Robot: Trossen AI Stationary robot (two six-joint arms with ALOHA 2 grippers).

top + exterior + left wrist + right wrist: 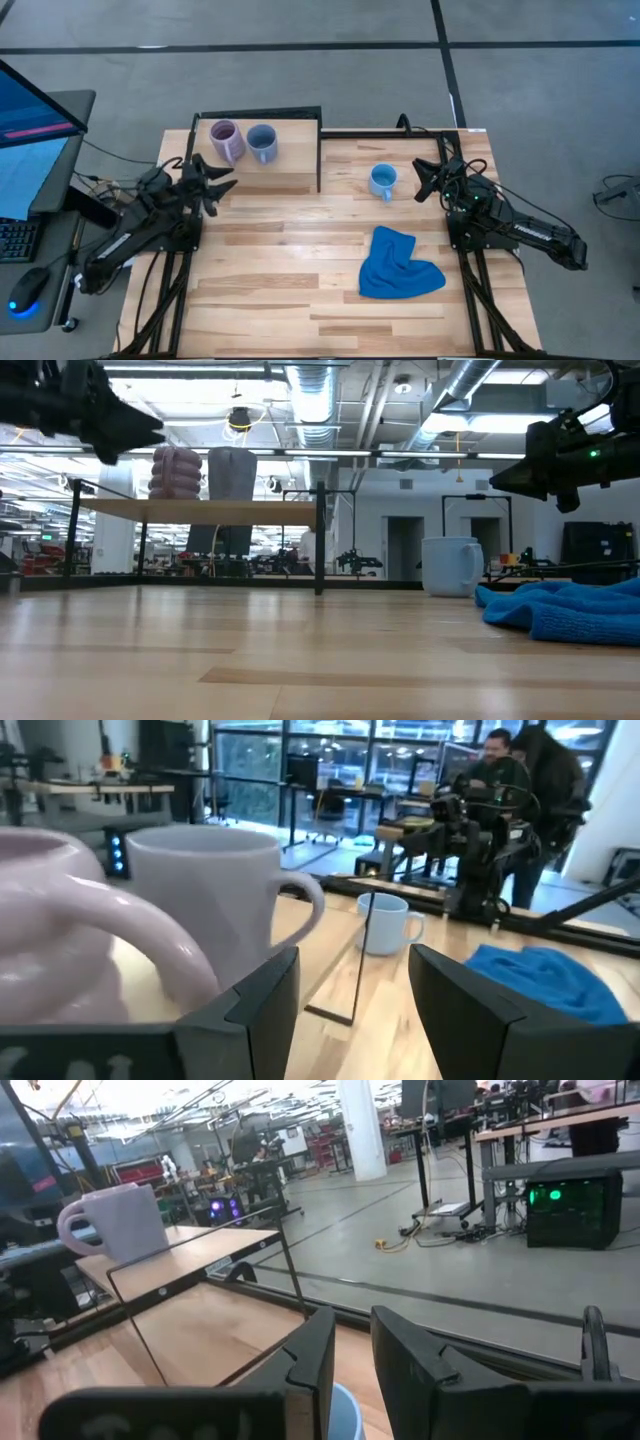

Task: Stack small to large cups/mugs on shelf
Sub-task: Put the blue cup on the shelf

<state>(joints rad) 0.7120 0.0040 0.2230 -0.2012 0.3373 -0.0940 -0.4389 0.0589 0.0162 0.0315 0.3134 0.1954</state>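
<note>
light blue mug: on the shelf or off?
Off. The light blue mug stands upright on the tabletop, right of the shelf, near the blue cloth.

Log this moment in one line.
purple mug, grey mug: on shelf | blue mug: tabletop | both tools empty

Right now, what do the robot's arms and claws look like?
Both arms are dark, almost black, built of jointed segments. The right arm carries small white lettering along its side. The left claw has two flat, dark, wedge-shaped fingers; the right claw looks the same. In the low view a tiny green light glows on the right arm.
</note>
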